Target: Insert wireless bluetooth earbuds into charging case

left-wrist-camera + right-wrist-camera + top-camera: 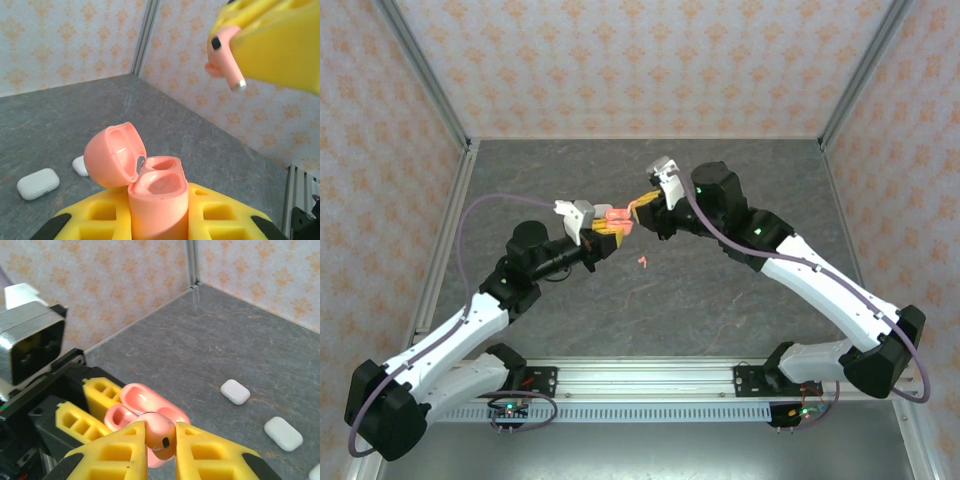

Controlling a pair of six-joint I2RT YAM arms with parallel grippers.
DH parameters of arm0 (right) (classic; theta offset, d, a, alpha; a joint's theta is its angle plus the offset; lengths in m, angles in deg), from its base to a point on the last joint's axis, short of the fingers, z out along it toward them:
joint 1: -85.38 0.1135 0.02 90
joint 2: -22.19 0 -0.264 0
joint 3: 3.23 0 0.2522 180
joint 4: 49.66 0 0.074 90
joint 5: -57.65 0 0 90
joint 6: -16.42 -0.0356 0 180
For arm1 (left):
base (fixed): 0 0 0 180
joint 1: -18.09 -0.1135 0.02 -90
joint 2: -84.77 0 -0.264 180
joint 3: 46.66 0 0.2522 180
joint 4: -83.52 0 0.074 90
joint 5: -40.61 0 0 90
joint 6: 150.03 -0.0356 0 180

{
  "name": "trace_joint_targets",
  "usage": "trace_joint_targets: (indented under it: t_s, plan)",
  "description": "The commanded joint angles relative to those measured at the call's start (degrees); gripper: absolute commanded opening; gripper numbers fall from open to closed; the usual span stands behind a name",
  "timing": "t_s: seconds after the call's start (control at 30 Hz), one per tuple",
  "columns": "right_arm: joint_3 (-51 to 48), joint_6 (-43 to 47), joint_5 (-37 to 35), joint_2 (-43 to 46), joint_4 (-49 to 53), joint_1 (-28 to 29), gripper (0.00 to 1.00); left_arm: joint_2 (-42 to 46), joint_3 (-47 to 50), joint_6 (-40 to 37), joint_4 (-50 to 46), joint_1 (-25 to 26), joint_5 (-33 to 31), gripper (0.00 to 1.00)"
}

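As my left pincer point(159, 222) pinches the salmon-pink charging case point(156, 187) upright with its lid swung open, I see my right pincer point(160, 450) pressed onto a pink earbud point(159, 432). It is held in the air just above the case and apart from it, silver stem tip angled downward. A second pink earbud point(643, 261) lies on the grey table point(720, 300) near both pincers. Three closed white cases point(235, 391) rest further off.
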Motion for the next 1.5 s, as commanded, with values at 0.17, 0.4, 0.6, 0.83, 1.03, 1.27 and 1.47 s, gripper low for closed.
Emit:
trace_joint_targets:
  t_s: [0.17, 0.4, 0.6, 0.83, 1.03, 1.27, 1.47]
  plan:
    - [1.21, 5.18, 0.76, -1.54, -0.88, 1.78, 0.17, -1.52, -4.08, 0.47, 4.51, 0.55, 3.82, 0.0]
    - [2.16, 5.22, 0.2, -3.29, -0.42, 2.14, 0.16, -1.38, -4.35, 0.38, 4.12, 0.55, 4.83, 0.0]
    - [2.63, 5.61, -1.06, -3.19, -1.07, 2.14, 0.16, -1.17, -4.26, -0.06, 3.54, 0.56, 5.04, 0.0]
    - [3.06, 5.13, -3.28, -4.02, -1.23, 2.18, 0.16, -1.48, -4.35, -0.14, 3.63, 0.54, 5.59, 0.0]
    - [3.8, 4.95, -3.63, -4.77, -1.5, 2.16, 0.16, -1.37, -4.56, -0.41, 3.19, 0.54, 5.88, 0.0]
    - [3.6, 5.87, 1.06, -5.22, -0.1, 2.15, 0.16, -1.26, -4.6, -0.48, 3.15, 0.54, 5.75, 0.0]
    - [3.95, 7.49, 4.12, -5.44, 2.76, 2.12, 0.16, -0.84, -4.53, -0.46, 3.1, 0.54, 5.53, 0.0]
